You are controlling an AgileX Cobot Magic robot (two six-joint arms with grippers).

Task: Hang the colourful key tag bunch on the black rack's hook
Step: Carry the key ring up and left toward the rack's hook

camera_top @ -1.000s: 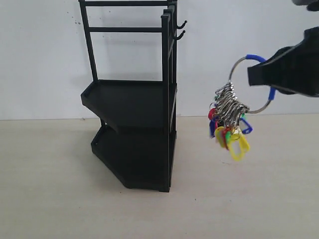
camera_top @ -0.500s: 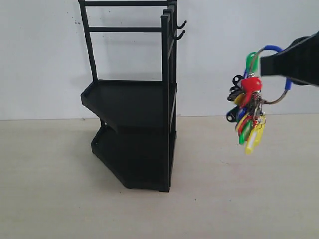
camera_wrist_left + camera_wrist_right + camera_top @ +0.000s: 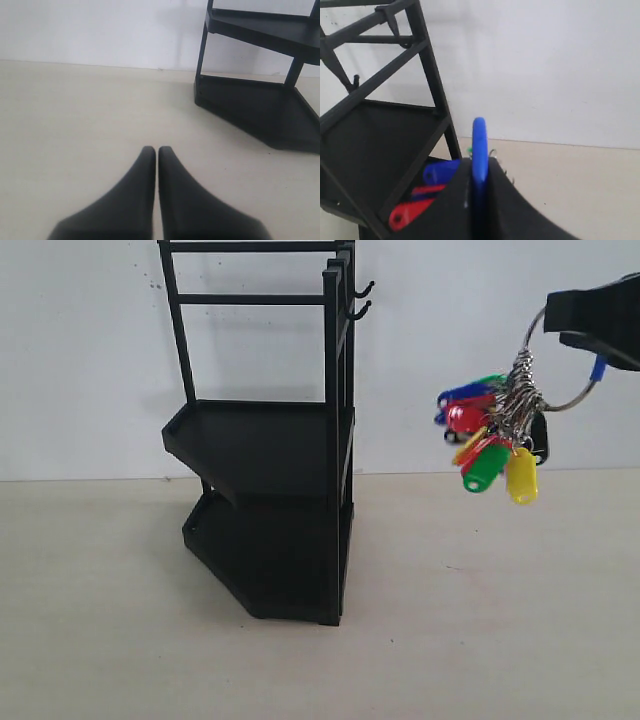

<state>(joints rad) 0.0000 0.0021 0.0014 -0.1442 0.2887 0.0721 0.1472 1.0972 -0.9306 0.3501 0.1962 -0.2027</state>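
Observation:
My right gripper [image 3: 556, 316] is at the upper right of the exterior view, shut on the big ring of the colourful key tag bunch [image 3: 493, 433], which hangs in the air below it with the tags swung out toward the rack. In the right wrist view the ring's blue sleeve [image 3: 479, 142] stands pinched between the fingers of my right gripper [image 3: 479, 164], with red and blue tags [image 3: 420, 197] beside them. The black rack [image 3: 270, 470] stands left of the bunch; its lower hook [image 3: 362, 310] sits just under the twin upper prong [image 3: 365, 288], well left of the ring. My left gripper [image 3: 154, 149] is shut and holds nothing.
A white wall [image 3: 480, 360] rises close behind the rack. Pale table surface [image 3: 480, 620] stretches in front of and to the right of the rack. In the left wrist view the rack's base [image 3: 255, 107] stands ahead of the fingers.
My right gripper has risen and drifted right with the ring. The bunch has swung, its tags now fanned toward the rack. The rack has not moved.

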